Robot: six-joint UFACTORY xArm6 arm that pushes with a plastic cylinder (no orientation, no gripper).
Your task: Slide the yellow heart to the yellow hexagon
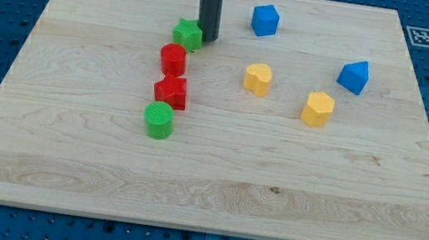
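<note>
The yellow heart (pixel 258 78) lies near the middle of the wooden board (pixel 206 178). The yellow hexagon (pixel 318 108) lies a short way to its lower right, apart from it. My tip (pixel 207 36) stands at the view's upper middle, right beside the green star (pixel 187 34), to the upper left of the yellow heart and well apart from it.
A red cylinder (pixel 173 59), a red star (pixel 171 92) and a green cylinder (pixel 159 120) run in a column below the green star. A blue cube (pixel 265 19) lies at the top. A blue block (pixel 354 76) lies at the right, above the hexagon.
</note>
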